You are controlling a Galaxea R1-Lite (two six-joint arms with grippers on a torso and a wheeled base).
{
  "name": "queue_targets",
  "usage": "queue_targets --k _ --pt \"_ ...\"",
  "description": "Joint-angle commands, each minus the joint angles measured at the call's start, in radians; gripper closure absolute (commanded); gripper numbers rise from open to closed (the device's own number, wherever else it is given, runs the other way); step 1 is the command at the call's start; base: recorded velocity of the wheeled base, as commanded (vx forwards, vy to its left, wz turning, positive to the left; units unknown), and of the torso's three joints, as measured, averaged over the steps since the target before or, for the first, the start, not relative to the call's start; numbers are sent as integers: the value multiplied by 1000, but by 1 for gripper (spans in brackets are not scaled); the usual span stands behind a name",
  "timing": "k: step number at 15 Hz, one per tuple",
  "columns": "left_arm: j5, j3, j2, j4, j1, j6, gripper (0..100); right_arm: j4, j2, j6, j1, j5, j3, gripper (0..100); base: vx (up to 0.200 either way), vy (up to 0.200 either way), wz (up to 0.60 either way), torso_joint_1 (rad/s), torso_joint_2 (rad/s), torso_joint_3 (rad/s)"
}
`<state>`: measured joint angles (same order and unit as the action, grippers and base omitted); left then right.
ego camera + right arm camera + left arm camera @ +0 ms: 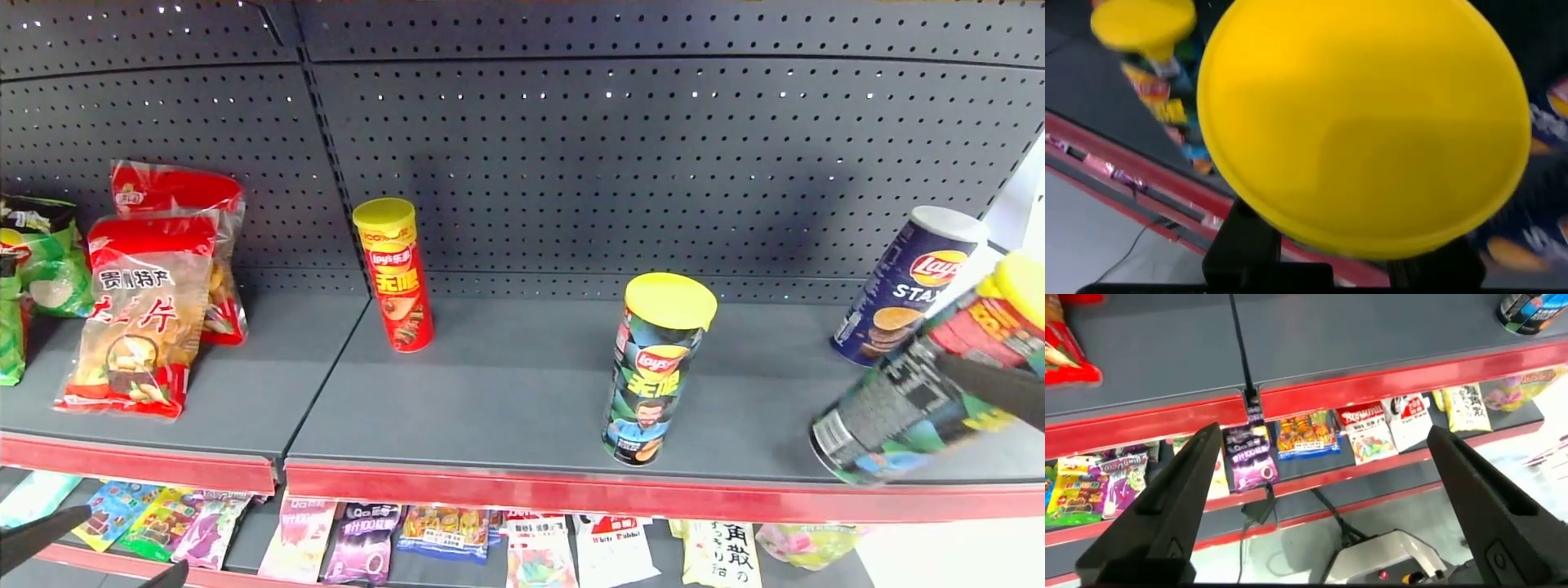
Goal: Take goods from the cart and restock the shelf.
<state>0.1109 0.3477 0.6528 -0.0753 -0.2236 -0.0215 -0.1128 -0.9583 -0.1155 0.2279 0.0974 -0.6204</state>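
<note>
A dark green chip can with a yellow lid (914, 392) hangs tilted over the right end of the grey shelf (522, 384), its base just above the red front edge. My right gripper (976, 382) is shut on it. Its lid (1364, 122) sits close to the right wrist camera. A matching can (657, 367) stands upright mid-shelf, a red can (393, 273) farther left, and a blue can (906, 286) behind the held one. My left gripper (1323, 433) is open and holds nothing, low in front of the lower shelf (1290, 498).
Red and green snack bags (139, 318) stand at the shelf's left end. Small candy packets (359, 539) line the lower shelf. A perforated back panel (571, 163) closes the rear. Free shelf floor lies between the red can and the upright green can.
</note>
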Motion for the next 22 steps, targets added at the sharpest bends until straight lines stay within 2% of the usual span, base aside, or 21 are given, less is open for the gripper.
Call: queue_targets --k 1,5,12,22 --pt "0 -4 -24 0 0 -3 0 -208 -338 -3 -1 57 -90 100 0 0 0 0 0 0" --pt "-19 -7 -70 -4 0 -2 0 -220 -522 -32 -2 61 -240 100 0 0 0 0 0 0" --pt "-22 -12 -68 -4 0 0 0 -219 -677 -64 18 79 -364 100 0 0 0 0 0 0" --pt "-22 -21 -62 -4 0 0 0 -219 -778 -64 85 76 -455 100 0 0 0 0 0 0"
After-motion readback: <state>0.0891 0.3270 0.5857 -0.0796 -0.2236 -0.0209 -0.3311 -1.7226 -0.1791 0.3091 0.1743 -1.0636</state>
